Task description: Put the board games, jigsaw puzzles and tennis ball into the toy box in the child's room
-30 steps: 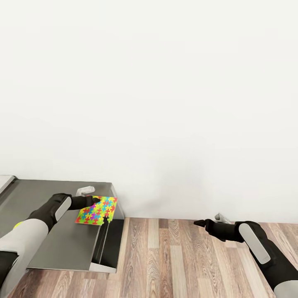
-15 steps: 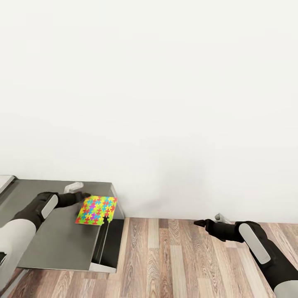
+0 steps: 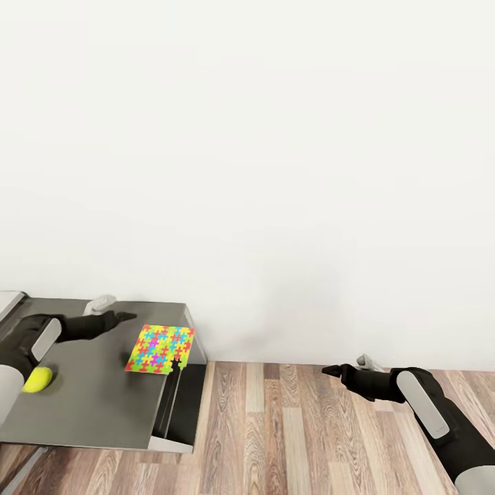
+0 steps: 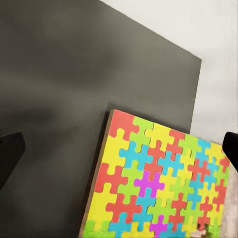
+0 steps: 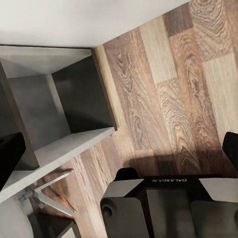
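A bright multicoloured jigsaw puzzle (image 3: 159,349) lies flat near the right end of the grey table (image 3: 103,405); the left wrist view shows it close up (image 4: 158,183). My left gripper (image 3: 126,317) hovers over the table just left of the puzzle and apart from it, open and empty (image 4: 121,153). A yellow tennis ball (image 3: 38,379) rests on the table beside my left forearm. Off the table's right end, my right gripper (image 3: 330,371) hangs open over the wooden floor with nothing in it. The toy box and the board games are out of view.
A white wall runs behind the table. The table's right end has a dark open shelf (image 5: 79,99) beneath it. Wooden floor (image 3: 289,426) stretches to the right. My own base (image 5: 163,208) stands on the floor below the right gripper.
My left arm has drawn back to the left, away from the puzzle, uncovering the tennis ball. The puzzle has stayed in place. The right arm has not moved.
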Tool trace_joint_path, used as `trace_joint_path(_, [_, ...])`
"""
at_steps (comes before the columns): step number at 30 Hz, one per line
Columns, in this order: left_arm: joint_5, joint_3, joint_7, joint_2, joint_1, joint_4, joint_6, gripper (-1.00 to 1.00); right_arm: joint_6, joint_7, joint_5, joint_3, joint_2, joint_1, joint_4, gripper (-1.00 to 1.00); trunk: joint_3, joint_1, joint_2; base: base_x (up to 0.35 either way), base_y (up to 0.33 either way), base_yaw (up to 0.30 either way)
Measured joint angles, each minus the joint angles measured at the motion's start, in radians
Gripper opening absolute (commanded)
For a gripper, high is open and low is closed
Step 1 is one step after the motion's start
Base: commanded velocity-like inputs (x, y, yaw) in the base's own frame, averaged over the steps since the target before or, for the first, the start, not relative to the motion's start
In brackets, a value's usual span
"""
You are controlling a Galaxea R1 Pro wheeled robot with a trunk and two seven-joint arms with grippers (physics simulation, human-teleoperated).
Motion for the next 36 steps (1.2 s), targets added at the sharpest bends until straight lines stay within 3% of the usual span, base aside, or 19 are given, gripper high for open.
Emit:
trace_joint_path(3, [0.001,0.006,-0.109,0.016,0.001,-0.005,0.061,1.00,0.000,0.000,0.000,0.000,0.000,0.000,-0.001,1.00,0.000,0.000,0.000,0.000,0.000,0.000])
trace_joint_path(4, [0.001,0.008,-0.189,0.028,0.003,-0.014,0.099,1.00,0.000,0.000,0.000,0.000,0.001,0.000,-0.001,1.00,0.000,0.000,0.000,0.000,0.000,0.000])
trace_joint_path(6, [-0.002,0.008,-0.278,0.043,0.007,-0.027,0.129,1.00,0.000,0.000,0.000,0.000,0.001,0.000,-0.002,1.00,0.000,0.000,0.000,0.000,0.000,0.000])
trace_joint_path(7, [-0.003,0.007,-0.368,0.061,0.014,-0.042,0.150,1.00,-0.001,0.000,0.000,0.000,0.001,0.000,-0.003,1.00,0.000,0.000,0.000,0.000,0.000,0.000])
trace_joint_path(10, [-0.008,0.005,-0.508,0.091,0.038,-0.065,0.168,1.00,-0.001,0.000,0.000,0.000,0.002,0.000,-0.005,1.00,0.000,0.000,0.000,0.000,0.000,0.000])
trace_joint_path(11, [-0.009,0.003,-0.597,0.108,0.064,-0.079,0.174,1.00,-0.001,0.000,0.000,0.001,0.002,0.000,-0.006,1.00,0.000,0.000,0.000,0.000,0.000,0.000])
trace_joint_path(13, [-0.010,0.002,-0.686,0.122,0.096,-0.097,0.177,1.00,-0.002,0.000,0.000,0.001,0.003,0.000,-0.007,1.00,0.000,0.000,0.000,0.000,0.000,0.000])
trace_joint_path(14, [-0.012,0.001,-0.768,0.133,0.132,-0.119,0.177,1.00,-0.002,0.001,0.000,0.001,0.003,0.000,-0.009,1.00,0.001,0.000,0.000,0.000,0.000,0.000])
trace_joint_path(18, [-0.012,0.004,-0.942,0.148,0.242,-0.190,0.179,1.00,-0.003,0.001,-0.003,0.001,0.007,0.000,-0.012,1.00,0.005,0.000,0.000,0.000,0.000,0.000])
trace_joint_path(20, [-0.008,0.009,-0.991,0.156,0.304,-0.243,0.181,1.00,-0.004,0.001,-0.004,0.001,0.013,0.000,-0.019,1.00,0.008,0.000,0.000,0.000,0.000,0.000])
trace_joint_path(25, [0.000,0.014,-0.992,0.180,0.382,-0.378,0.219,1.00,-0.004,0.001,-0.006,0.002,0.050,0.000,-0.035,1.00,0.015,0.000,0.000,0.000,0.000,0.000])
trace_joint_path(30, [0.002,0.014,-0.992,0.187,0.401,-0.432,0.250,1.00,-0.005,0.001,-0.003,0.002,0.105,0.000,-0.039,1.00,0.023,0.000,0.000,0.000,0.000,0.000])
trace_joint_path(36, [0.004,0.015,-0.992,0.189,0.407,-0.465,0.259,1.00,-0.006,0.001,-0.002,0.005,0.197,0.000,-0.041,1.00,0.033,0.000,0.000,0.000,0.000,0.000])
